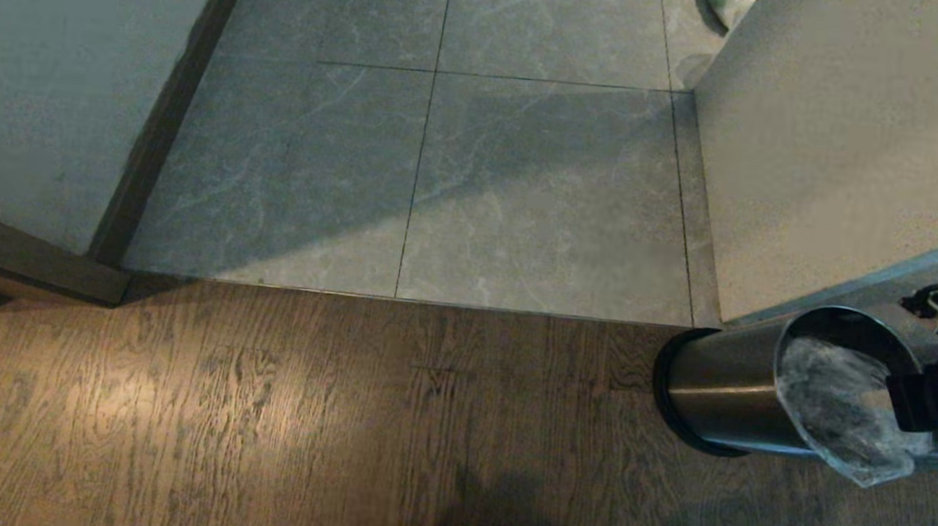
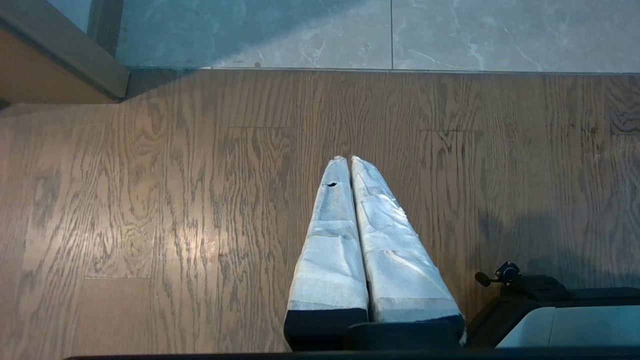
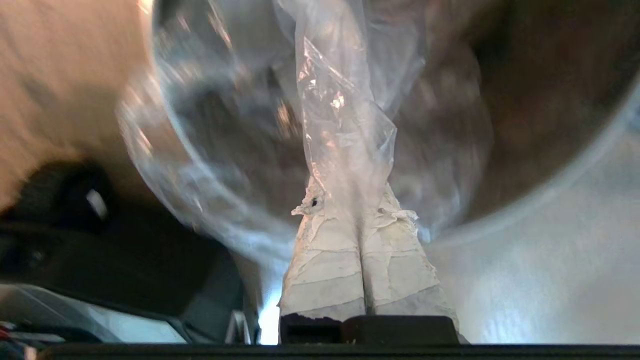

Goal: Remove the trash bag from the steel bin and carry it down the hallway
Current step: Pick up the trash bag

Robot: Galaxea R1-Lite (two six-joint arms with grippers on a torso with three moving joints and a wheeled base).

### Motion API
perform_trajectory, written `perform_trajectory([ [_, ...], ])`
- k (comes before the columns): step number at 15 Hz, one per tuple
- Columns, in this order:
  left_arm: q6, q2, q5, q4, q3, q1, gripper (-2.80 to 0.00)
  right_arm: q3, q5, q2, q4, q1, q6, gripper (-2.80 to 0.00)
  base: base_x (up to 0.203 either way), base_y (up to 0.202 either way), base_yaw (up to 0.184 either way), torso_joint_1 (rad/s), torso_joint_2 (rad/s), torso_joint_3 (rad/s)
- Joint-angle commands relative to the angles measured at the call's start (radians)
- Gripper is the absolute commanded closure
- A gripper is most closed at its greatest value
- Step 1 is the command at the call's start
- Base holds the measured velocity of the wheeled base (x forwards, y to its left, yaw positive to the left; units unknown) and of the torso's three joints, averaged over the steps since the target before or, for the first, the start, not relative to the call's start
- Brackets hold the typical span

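Note:
The steel bin [image 1: 716,387] stands on the wood floor at the right edge of the head view, its mouth lined with the clear, crinkly trash bag [image 1: 839,404]. My right gripper [image 1: 901,400] reaches into the bin's mouth from the right. In the right wrist view this gripper [image 3: 350,200] is shut on a gathered strip of the trash bag [image 3: 345,100], which stretches away from the taped fingertips towards the blurred bin rim [image 3: 165,150]. The bag's contents are hidden. My left gripper [image 2: 348,160] is shut on nothing, parked above the wood floor.
The hallway [image 1: 540,194] of grey marbled tiles begins just beyond the wood floor [image 1: 260,413]. A pale wall with dark skirting [image 1: 53,77] bounds it on the left and a pale wall corner [image 1: 840,157] on the right, just behind the bin. A white-and-green bag [image 1: 731,1] lies far down the passage.

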Motion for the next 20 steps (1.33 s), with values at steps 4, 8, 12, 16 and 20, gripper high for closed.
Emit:
perform_trajectory([
  [4, 0.0, 0.0, 0.0, 0.0, 0.0, 0.0, 0.0, 0.116, -0.14, -0.053, -0.001, 0.0, -0.004, 0.0, 0.0, 0.0, 0.0, 0.0, 0.0, 0.0],
  [8, 0.0, -0.002, 0.0, 0.0, 0.0, 0.0, 0.0, 0.131, -0.144, -0.04, -0.004, 0.0, -0.004, 0.0, 0.0, 0.0, 0.0, 0.0, 0.0, 0.0],
  [12, 0.0, 0.0, -0.001, 0.0, 0.0, 0.0, 0.0, 0.142, -0.145, -0.034, -0.013, 0.0, -0.004, -2.8, 0.0, 0.0, 0.0, 0.0, 0.0, 0.0],
  [16, 0.0, 0.0, 0.0, 0.0, 0.0, -0.001, 0.0, 0.137, -0.148, -0.018, -0.026, 0.0, 0.01, -2.8, 0.0, 0.0, 0.0, 0.0, 0.0, 0.0],
  [20, 0.0, 0.0, 0.0, 0.0, 0.0, 0.0, 0.0, 0.135, -0.145, 0.016, -0.03, 0.0, 0.106, -2.8, 0.0, 0.0, 0.0, 0.0, 0.0, 0.0],
])
